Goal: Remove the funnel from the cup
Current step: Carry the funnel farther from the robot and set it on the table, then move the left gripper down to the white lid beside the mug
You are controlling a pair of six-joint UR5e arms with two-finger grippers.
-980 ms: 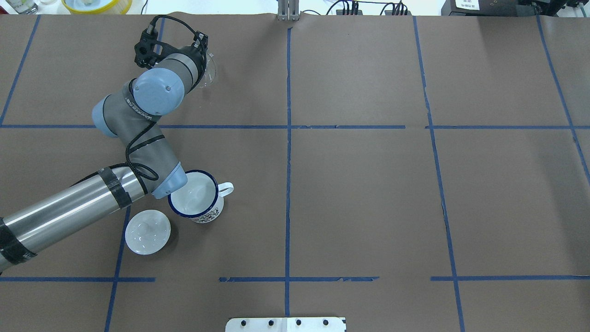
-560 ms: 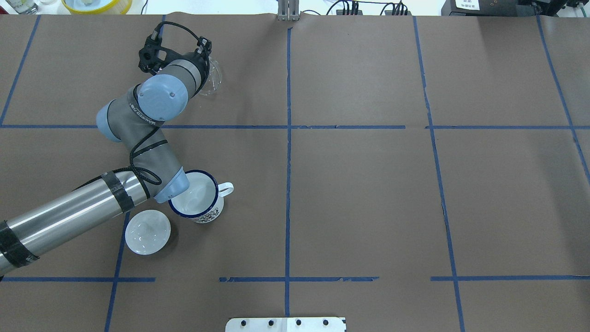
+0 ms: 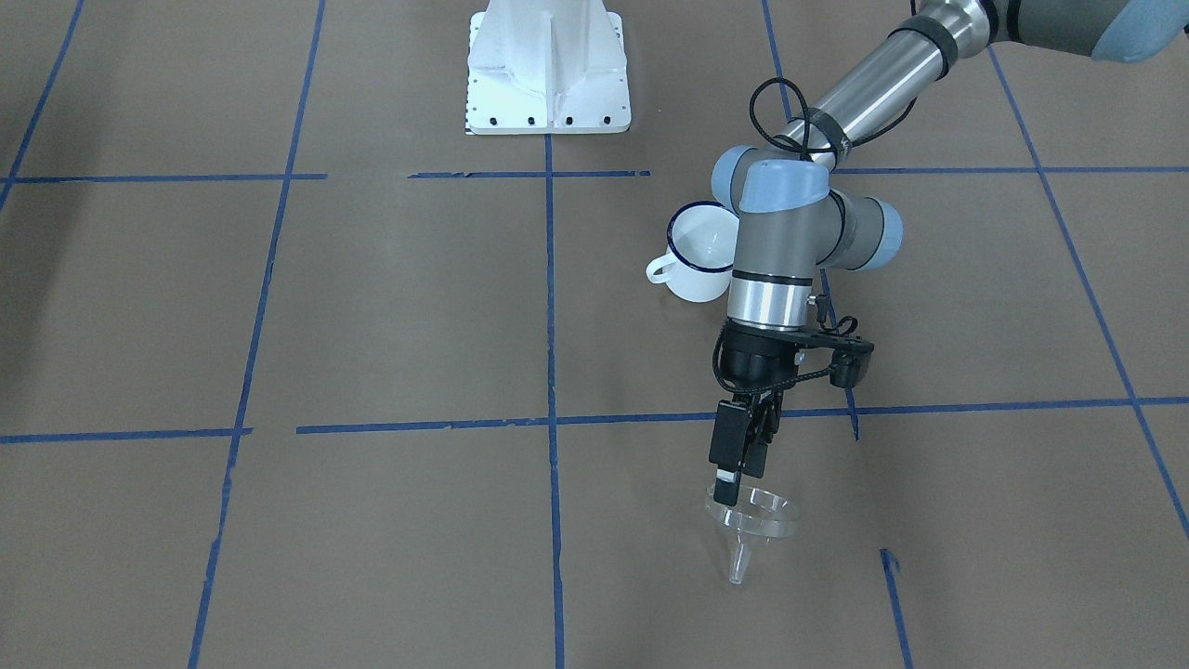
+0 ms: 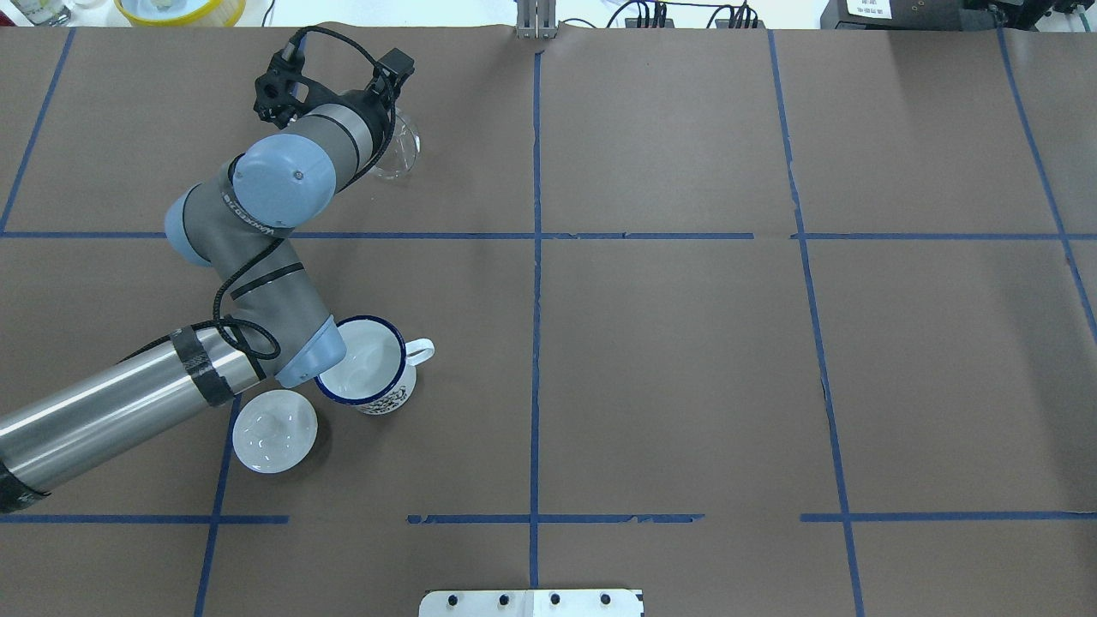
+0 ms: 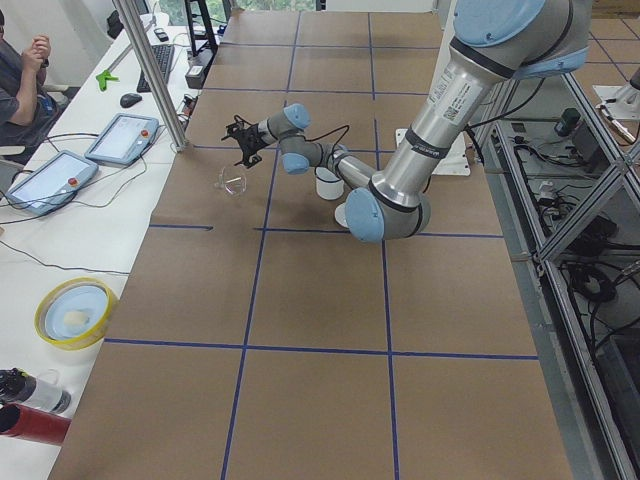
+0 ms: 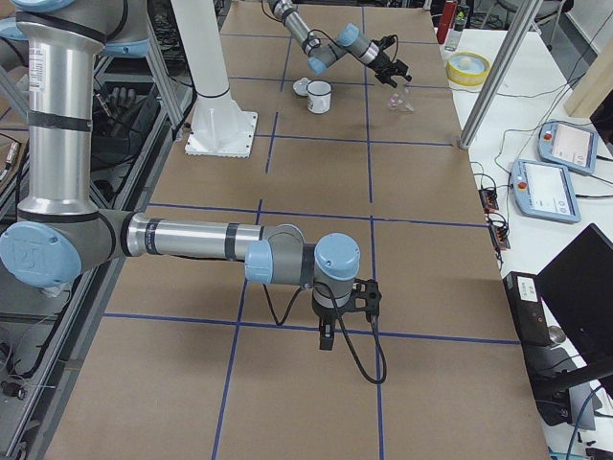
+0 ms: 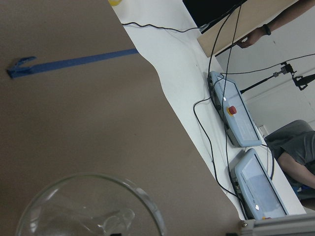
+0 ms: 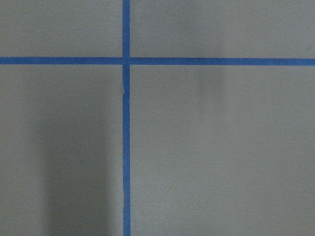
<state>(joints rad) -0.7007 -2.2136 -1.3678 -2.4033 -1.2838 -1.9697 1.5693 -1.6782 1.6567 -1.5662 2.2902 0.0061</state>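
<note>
The clear funnel sits at the far left part of the table, well away from the cup. My left gripper is opening by its rim. The funnel also shows in the overhead view, and its wide rim fills the bottom of the left wrist view. The white cup with a dark blue rim stands upright and empty by the left arm's elbow; it also shows in the front-facing view. My right gripper shows only in the exterior right view, low over bare table; it is open.
A white round lid lies on the table just left of the cup. The left arm's elbow hangs over the cup's left edge. The table's far edge, with a yellow bowl, is close beyond the funnel. Blue tape lines cross the brown paper.
The left wrist has shifted a little to the right and turned, letting go of the funnel. The cup and the lid have not moved.
</note>
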